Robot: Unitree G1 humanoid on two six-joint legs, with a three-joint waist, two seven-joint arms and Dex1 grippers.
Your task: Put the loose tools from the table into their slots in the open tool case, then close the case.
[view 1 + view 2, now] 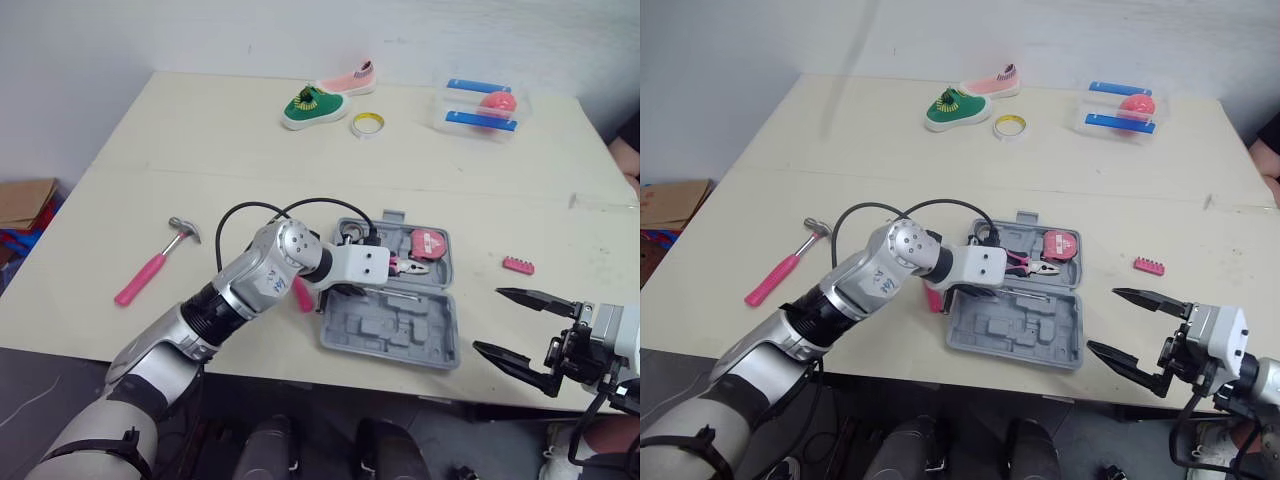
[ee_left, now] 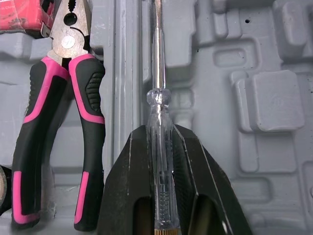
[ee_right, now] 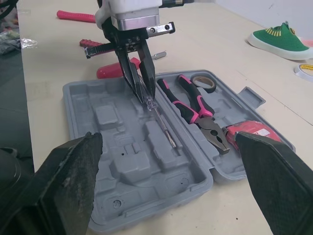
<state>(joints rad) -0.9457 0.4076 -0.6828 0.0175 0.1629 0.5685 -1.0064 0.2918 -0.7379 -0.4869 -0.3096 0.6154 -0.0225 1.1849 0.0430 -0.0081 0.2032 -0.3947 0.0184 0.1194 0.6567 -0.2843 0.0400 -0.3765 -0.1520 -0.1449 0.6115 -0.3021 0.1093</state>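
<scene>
The grey tool case point(image 1: 445, 352) lies open near the table's front edge. Pink-and-black pliers point(image 2: 58, 122), a red tape measure point(image 1: 430, 243) and a black tape roll point(image 3: 202, 83) sit in its far half. My left gripper point(image 3: 143, 88) hangs over the case, shut on the clear handle of a screwdriver point(image 2: 159, 105). The shaft points down into the moulded near half beside the hinge. A pink hammer point(image 1: 155, 262) lies on the table to the left. A pink bit holder point(image 1: 518, 265) lies right of the case. My right gripper point(image 1: 490, 320) hovers open at the case's right.
A pink tool point(image 1: 303, 295) lies against the case's left side, under my left arm. At the table's far side lie a green shoe point(image 1: 313, 105), a pink shoe point(image 1: 350, 80), a yellow tape ring point(image 1: 367, 124) and a clear box point(image 1: 482, 108).
</scene>
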